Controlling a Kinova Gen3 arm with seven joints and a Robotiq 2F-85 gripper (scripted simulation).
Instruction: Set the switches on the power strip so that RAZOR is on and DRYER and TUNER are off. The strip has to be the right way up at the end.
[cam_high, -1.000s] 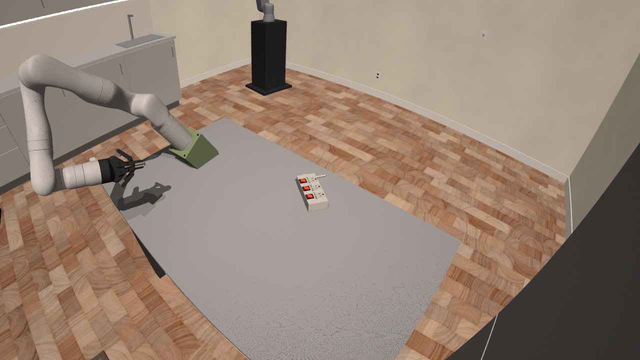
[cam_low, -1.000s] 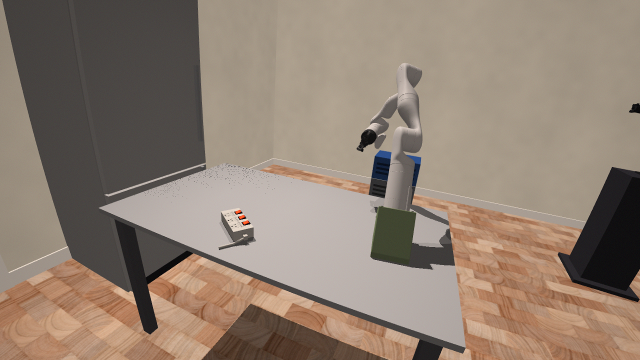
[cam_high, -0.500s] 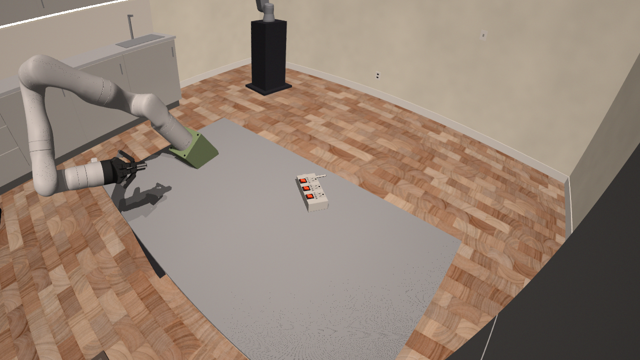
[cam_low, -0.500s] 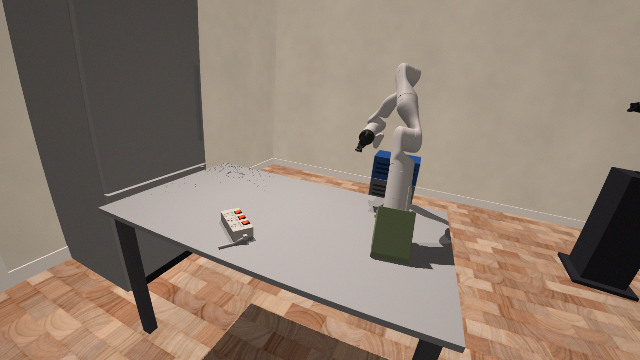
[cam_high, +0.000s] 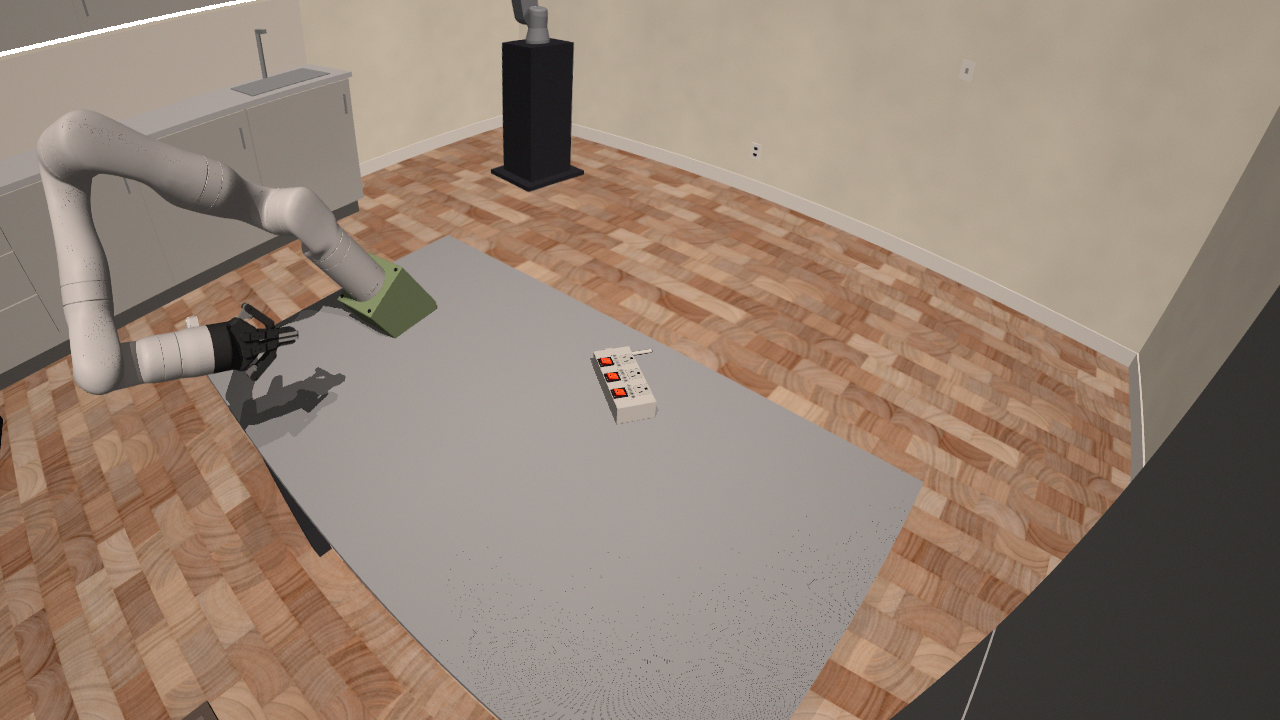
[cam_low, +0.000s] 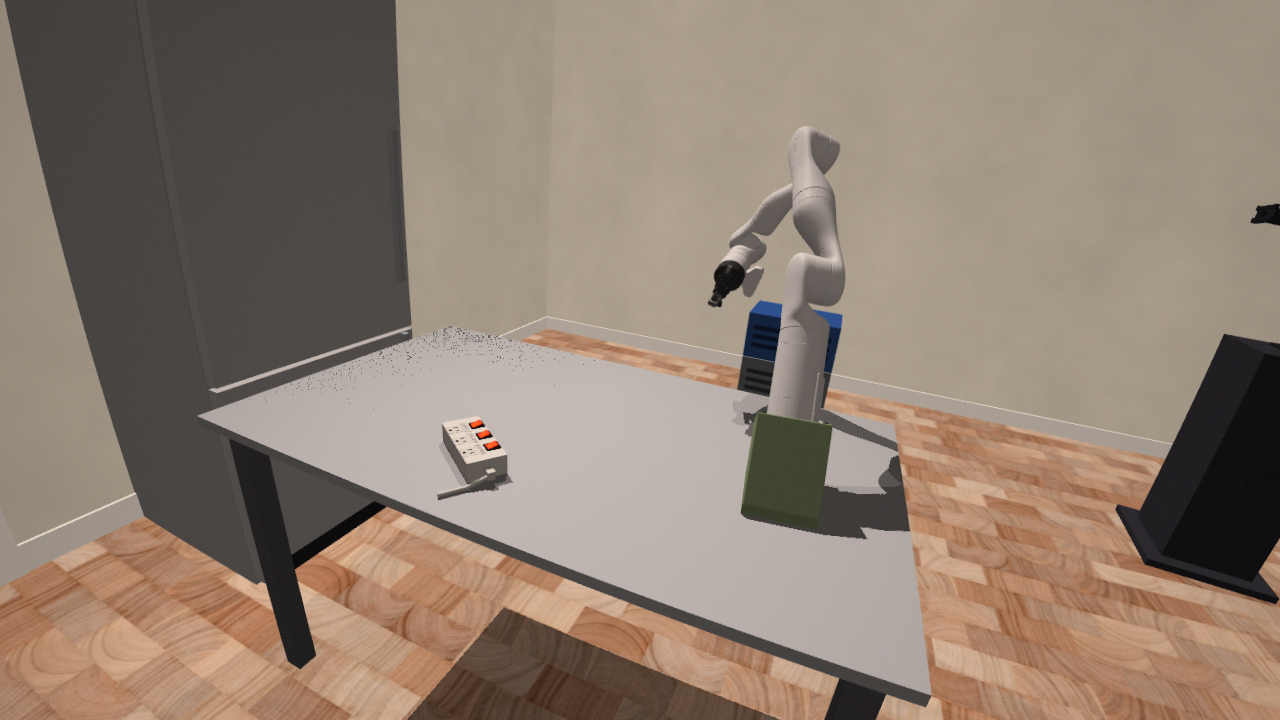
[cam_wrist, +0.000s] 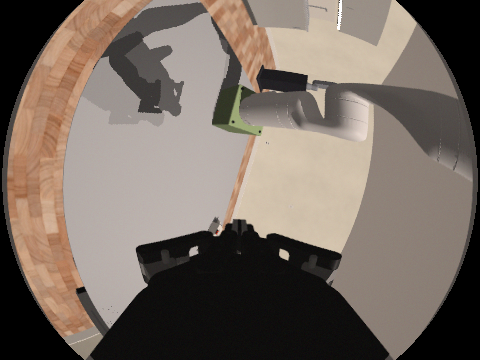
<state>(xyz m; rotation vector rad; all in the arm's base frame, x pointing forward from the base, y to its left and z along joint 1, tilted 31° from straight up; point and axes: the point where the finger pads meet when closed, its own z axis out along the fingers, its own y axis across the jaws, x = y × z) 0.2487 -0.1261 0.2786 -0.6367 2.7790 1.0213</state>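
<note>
A cream power strip (cam_high: 623, 385) (cam_low: 474, 445) lies right way up on the grey table (cam_high: 501, 501) (cam_low: 626, 465), with three orange-red rocker switches in a row on top and a short cable stub at one end. The labels are too small to read. In the wrist view only a sliver of it (cam_wrist: 215, 226) shows just above the fingers. My gripper (cam_high: 288, 336) (cam_low: 714, 302) (cam_wrist: 239, 227) is shut and empty. It hangs high over the table's corner beside the arm's base, far from the strip.
The arm stands on a green wedge base (cam_high: 398, 302) (cam_low: 785, 471) (cam_wrist: 231, 110) at the table's edge. A tall dark cabinet (cam_low: 223, 179) stands behind the table. A black pedestal (cam_high: 536, 107) (cam_low: 1226, 456) stands on the wood floor. A blue box (cam_low: 771, 344) sits behind the arm.
</note>
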